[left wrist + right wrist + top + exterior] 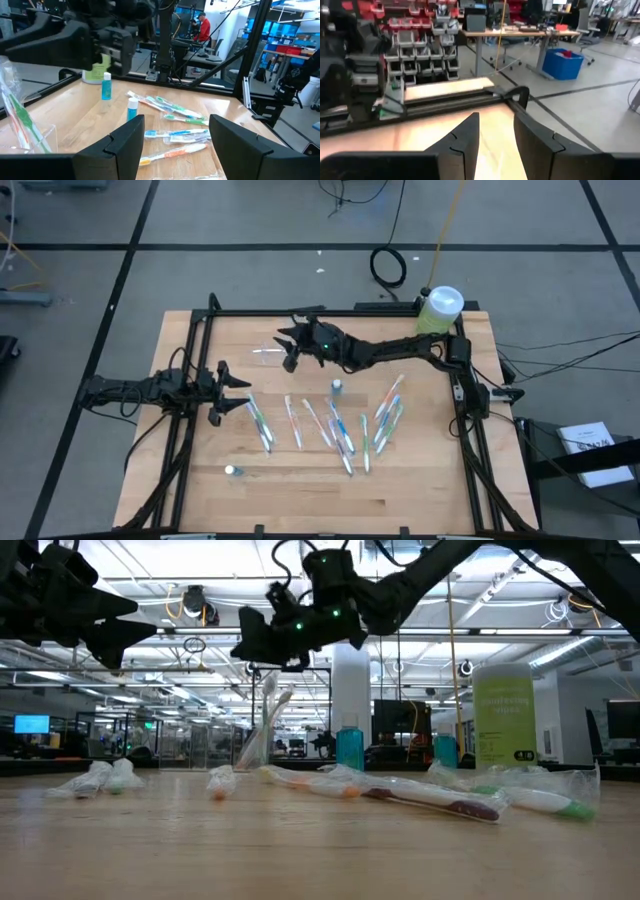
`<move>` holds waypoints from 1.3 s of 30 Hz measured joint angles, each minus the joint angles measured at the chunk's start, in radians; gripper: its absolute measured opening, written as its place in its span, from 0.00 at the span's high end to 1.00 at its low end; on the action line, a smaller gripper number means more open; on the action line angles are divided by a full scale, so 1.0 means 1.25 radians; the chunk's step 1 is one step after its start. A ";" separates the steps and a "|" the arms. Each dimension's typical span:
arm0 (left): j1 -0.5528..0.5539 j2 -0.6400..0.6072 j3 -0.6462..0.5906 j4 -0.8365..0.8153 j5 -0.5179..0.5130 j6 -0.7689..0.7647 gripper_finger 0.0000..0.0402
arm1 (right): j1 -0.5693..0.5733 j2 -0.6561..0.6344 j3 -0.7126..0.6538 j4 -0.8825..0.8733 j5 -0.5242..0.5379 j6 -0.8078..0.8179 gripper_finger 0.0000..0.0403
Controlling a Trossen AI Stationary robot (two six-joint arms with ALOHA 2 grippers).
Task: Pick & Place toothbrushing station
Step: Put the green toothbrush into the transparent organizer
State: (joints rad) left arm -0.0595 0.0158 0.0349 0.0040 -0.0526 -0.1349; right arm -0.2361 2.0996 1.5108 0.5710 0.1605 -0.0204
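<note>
Toothbrushing station (268,356) stands upright toward the table's far edge, just beside right gripper (291,348), fingers parted, empty. Left gripper (232,392), spread wide, farther from the station.

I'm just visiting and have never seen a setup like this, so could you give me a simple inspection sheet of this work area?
Surface: wooden table, black frame around it.
Job's things: clear toothbrushing station at the table's far side, toothbrushes standing in it.
Clutter: wrapped toothbrushes scattered mid-table; small blue bottle; green bottle with white cap at the far right corner.
End effectors: left end effector open, empty, near the left edge; right end effector part open, hovering beside the station, empty.
Cables: black coil on the floor.
Surroundings: person in red far off.
</note>
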 joint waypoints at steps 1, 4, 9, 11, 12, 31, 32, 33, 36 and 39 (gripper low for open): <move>0.000 0.000 0.000 0.000 0.000 0.000 0.43 | -0.005 0.003 0.000 -0.012 0.017 0.001 0.71; 0.000 0.000 0.000 0.000 0.000 0.000 0.43 | -0.027 0.007 -0.001 -0.047 0.048 0.002 0.71; 0.000 0.000 0.000 0.000 0.000 0.000 0.43 | -0.059 0.003 -0.003 -0.111 0.060 0.029 0.71; 0.000 0.000 0.000 0.000 0.000 0.000 0.43 | -0.063 0.005 -0.009 -0.118 0.059 0.028 0.71; 0.000 0.000 0.000 0.000 0.000 0.000 0.43 | -0.063 0.005 -0.011 -0.116 0.059 0.026 0.71; 0.000 0.000 0.000 0.000 0.000 0.000 0.43 | 0.099 -0.231 -0.024 -0.593 0.060 -0.105 0.71; 0.000 0.000 0.000 0.000 0.000 0.000 0.43 | 0.110 -0.254 -0.039 -0.639 0.059 -0.085 0.71; 0.000 0.000 0.000 0.000 0.000 0.000 0.43 | 0.123 -0.278 -0.059 -0.677 0.059 -0.063 0.71; 0.000 0.000 0.000 0.000 0.000 0.000 0.43 | 0.163 -0.355 -0.149 -0.728 0.059 0.021 0.71; 0.000 0.000 0.000 0.000 0.000 0.000 0.43 | 0.211 -0.448 -0.262 -0.729 0.059 0.129 0.71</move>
State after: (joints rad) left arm -0.0597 0.0158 0.0349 0.0036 -0.0525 -0.1349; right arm 0.0282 1.5393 1.1830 -0.3406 0.2344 0.1409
